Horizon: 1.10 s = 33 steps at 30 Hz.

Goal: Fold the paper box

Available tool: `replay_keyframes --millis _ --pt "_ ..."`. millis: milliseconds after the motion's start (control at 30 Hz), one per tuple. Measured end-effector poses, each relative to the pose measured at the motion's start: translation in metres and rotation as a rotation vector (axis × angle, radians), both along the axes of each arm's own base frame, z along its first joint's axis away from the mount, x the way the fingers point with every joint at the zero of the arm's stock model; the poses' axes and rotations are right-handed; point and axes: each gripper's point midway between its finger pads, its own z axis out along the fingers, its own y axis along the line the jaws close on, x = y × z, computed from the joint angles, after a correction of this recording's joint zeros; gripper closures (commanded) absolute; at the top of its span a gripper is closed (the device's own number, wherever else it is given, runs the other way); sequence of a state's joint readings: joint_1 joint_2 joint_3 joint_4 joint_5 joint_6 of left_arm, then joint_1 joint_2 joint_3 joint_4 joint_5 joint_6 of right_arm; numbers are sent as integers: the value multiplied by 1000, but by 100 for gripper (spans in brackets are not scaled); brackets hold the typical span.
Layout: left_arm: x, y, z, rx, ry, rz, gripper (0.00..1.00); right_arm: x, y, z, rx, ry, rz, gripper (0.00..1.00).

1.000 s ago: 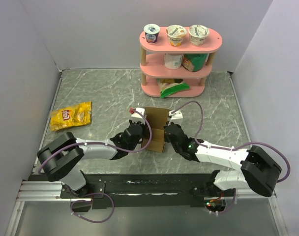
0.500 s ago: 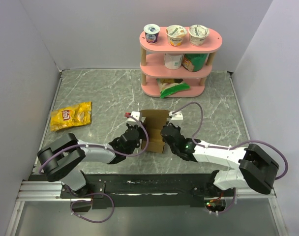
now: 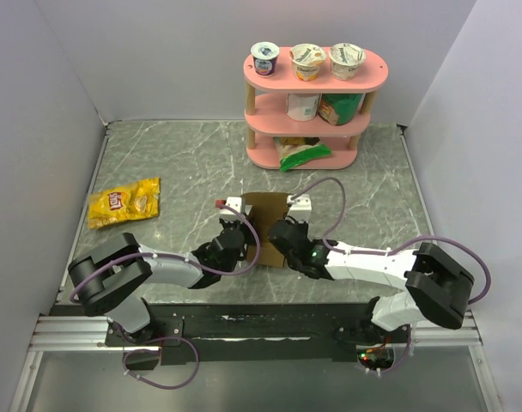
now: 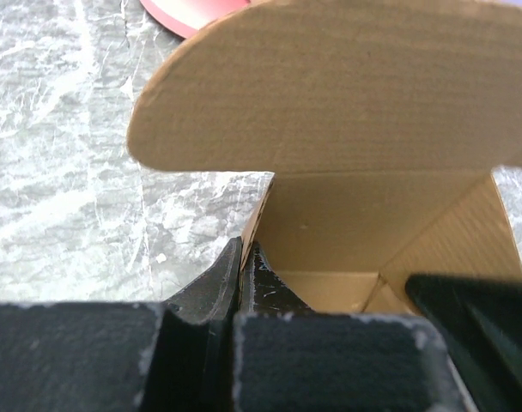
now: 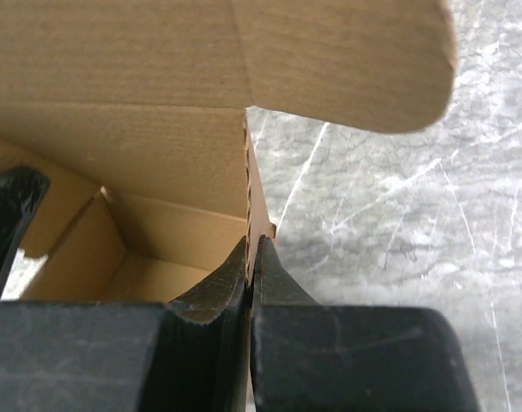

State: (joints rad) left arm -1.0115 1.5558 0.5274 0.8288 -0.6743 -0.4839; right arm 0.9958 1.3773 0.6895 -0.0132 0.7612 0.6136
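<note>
Brown cardboard box (image 3: pixel 266 206) stands mid-frame in the top view on the marble desk (image 3: pixel 175 159), its rounded flap up. The left hand (image 4: pixel 241 268) pinches the box's left wall, and the right hand (image 5: pixel 251 257) pinches its right wall.

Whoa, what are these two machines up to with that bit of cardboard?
Two robot arms are putting together a small cardboard box in the middle of the table. The left hand is pinched shut on one side wall, the right hand on the opposite wall. The walls are up, but the rounded lid flap is not folded down yet. A yellow snack bag and a pink shelf sit apart from it, not involved.
</note>
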Motion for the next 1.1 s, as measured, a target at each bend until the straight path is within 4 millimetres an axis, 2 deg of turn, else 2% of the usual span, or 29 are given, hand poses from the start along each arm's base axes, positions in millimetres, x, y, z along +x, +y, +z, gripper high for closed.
replay_keyframes --millis 200,367,633,667,700,800,867,900,967,1067,1100 --pt "0 -1 -2 -30 20 17 99 -18 3 -5 -55 -21 -7 100" --pt "0 -2 -1 -48 25 22 99 -21 5 -5 -102 -26 -62 100" --pt "-1 -1 -2 -68 27 27 99 -21 7 -9 -140 -11 -126 82" --pt "-1 0 -2 -70 26 27 99 -21 8 -11 -145 -6 -125 79" --pt "-2 0 -2 -74 26 26 99 -22 9 -12 -147 1 -122 70" --pt "-3 -1 -1 -84 22 19 99 -22 13 -15 -155 17 -106 56" --pt "-4 -1 -1 -88 20 17 99 -24 15 -15 -152 26 -95 50" --pt "-4 0 -1 -88 18 14 99 -24 18 -15 -145 26 -85 41" --pt "-5 1 -1 -85 12 10 99 -26 22 -13 -119 29 -66 34" --pt "-8 1 -1 -74 1 -11 99 -33 23 -3 -77 26 -8 5" --pt "-9 2 -1 -65 -4 -22 99 -36 22 1 -63 24 12 0"
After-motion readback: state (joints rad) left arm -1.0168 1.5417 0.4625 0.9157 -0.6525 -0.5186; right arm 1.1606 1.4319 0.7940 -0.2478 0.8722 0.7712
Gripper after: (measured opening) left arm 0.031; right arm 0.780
